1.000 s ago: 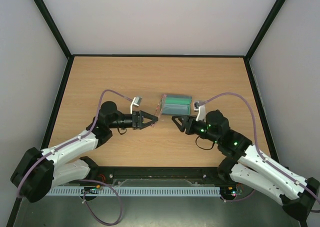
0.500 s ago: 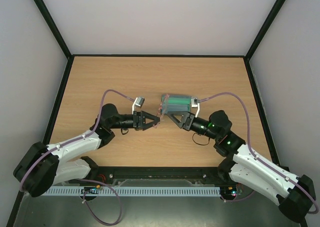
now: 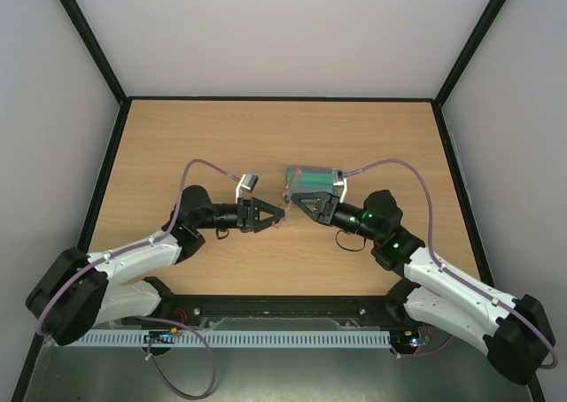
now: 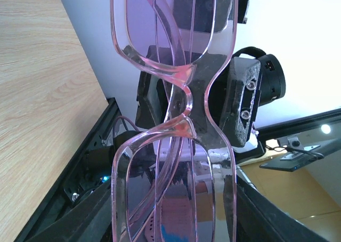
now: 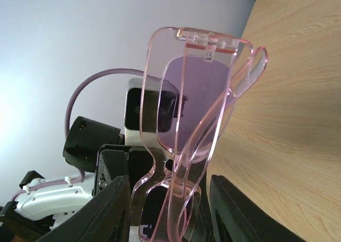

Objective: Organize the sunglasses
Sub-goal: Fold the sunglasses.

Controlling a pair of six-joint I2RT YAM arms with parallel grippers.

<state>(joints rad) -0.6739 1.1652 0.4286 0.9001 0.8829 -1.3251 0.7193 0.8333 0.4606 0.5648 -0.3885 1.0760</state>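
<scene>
The sunglasses (image 3: 282, 209), thin pink see-through frame with arms folded, are held above the table between the two grippers. My left gripper (image 3: 268, 216) is shut on them, a dark finger against each side of the lower lens in the left wrist view (image 4: 173, 220), where the sunglasses (image 4: 181, 109) fill the frame. My right gripper (image 3: 299, 203) faces it from the right, open. In the right wrist view my right gripper (image 5: 169, 210) has one finger on each side of the sunglasses (image 5: 197, 93), not clearly touching.
The grey-blue case (image 3: 314, 182) lies on the wooden table (image 3: 177, 136) just behind the right gripper, its green inside showing. Black rails edge the table on all sides. Both arms' cables arch over the middle.
The right gripper has moved left, from beside the case up to the sunglasses, and its fingers now straddle them. The left gripper has shifted only slightly, still holding the sunglasses.
</scene>
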